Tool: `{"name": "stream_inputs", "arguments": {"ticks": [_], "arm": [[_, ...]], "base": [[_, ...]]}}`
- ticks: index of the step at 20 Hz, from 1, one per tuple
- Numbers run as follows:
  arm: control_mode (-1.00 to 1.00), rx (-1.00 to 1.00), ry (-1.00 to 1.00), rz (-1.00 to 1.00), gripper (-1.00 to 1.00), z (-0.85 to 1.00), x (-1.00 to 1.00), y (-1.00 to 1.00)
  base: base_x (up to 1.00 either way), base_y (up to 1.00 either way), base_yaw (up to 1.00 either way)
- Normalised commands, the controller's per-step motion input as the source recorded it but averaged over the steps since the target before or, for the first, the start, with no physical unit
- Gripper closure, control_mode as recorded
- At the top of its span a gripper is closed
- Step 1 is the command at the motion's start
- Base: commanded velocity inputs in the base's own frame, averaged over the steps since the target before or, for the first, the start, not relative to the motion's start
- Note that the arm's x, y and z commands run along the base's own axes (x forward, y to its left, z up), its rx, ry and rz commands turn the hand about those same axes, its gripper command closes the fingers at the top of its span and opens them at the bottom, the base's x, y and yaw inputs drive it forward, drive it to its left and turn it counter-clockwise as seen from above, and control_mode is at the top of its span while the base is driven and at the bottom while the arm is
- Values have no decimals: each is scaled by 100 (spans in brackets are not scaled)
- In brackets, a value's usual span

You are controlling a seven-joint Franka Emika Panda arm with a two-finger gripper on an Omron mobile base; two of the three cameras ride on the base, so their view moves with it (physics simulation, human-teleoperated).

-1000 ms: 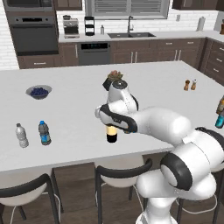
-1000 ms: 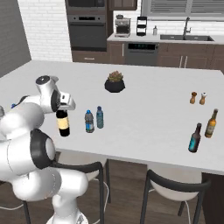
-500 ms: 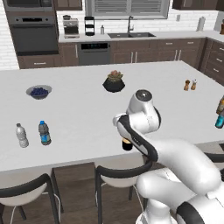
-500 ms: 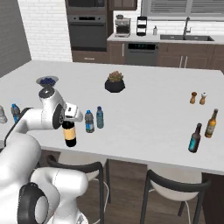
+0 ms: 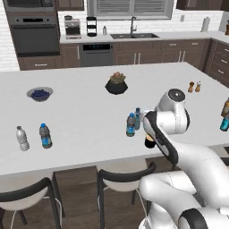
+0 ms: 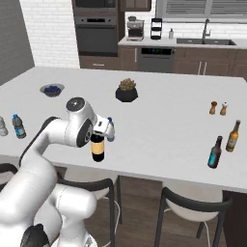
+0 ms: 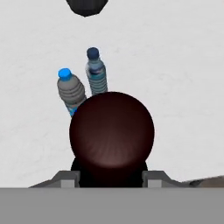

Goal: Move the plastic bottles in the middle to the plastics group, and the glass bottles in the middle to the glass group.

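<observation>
Glass wine bottle [image 6: 98, 148], centre-left of frame: heavy, slick, breakable; my jaws pinch it high, I judge a mid-body hold steadier.

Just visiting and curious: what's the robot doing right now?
Hand shut on wine bottle, lifted above counter. Two plastic bottles stand in the middle. Path toward glass group looks clear.

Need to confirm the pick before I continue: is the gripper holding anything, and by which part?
Yes: the gripper holds the dark wine bottle upright, clamped at its upper part near the neck.
</observation>
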Motion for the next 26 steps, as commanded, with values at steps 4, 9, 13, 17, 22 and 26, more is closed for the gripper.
{"name": "stream_inputs", "arguments": {"ticks": [4, 9, 13, 17, 22, 26], "arm": [[-100, 0, 12, -12, 100, 29, 19, -100], [-100, 0, 14, -11, 100, 21, 27, -99], [-100, 0, 14, -9, 100, 4, 23, -100], [-100, 0, 11, -9, 100, 2, 25, -99], [-100, 0, 4, -6, 100, 6, 28, -92], [-100, 0, 0, -1, 100, 1, 32, -68]], "base": [[0, 0, 0], [0, 0, 0], [0, 0, 0], [0, 0, 0], [0, 0, 0], [0, 0, 0]]}}
